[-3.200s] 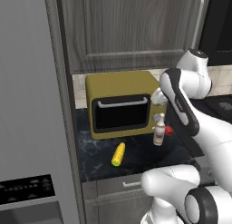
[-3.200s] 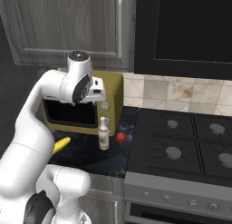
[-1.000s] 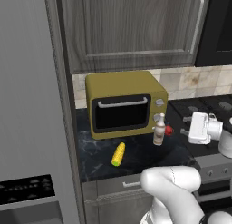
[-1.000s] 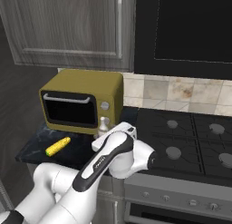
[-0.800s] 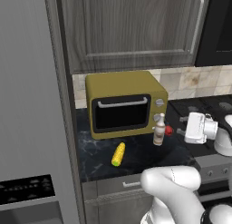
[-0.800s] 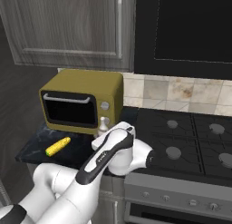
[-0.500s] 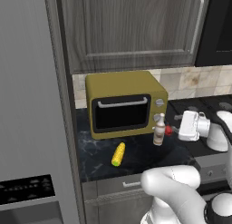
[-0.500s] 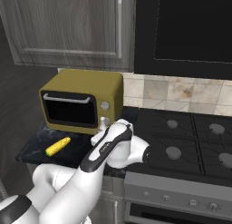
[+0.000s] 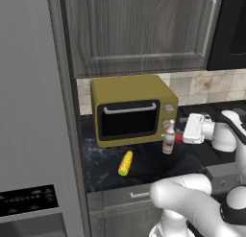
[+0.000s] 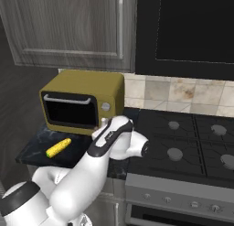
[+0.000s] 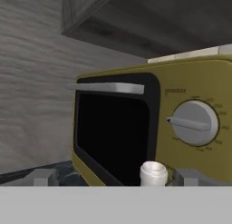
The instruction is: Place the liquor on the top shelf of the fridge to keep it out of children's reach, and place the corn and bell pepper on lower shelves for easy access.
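Liquor (image 9: 168, 137) near the dark counter's (image 9: 149, 168) front edge, spread-apart jaws level with its cap, gripping nothing.

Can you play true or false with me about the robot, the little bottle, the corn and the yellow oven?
1. The small clear bottle with a pale cap stands upright in front of the mustard-yellow toaster oven. True.
2. The yellow corn cob lies inside the oven. False: it lies on the dark counter, in front of the oven.
3. The pincer is squeezing the bottle. False: it is open, with the cap between its tips.
4. The oven door is closed. True.
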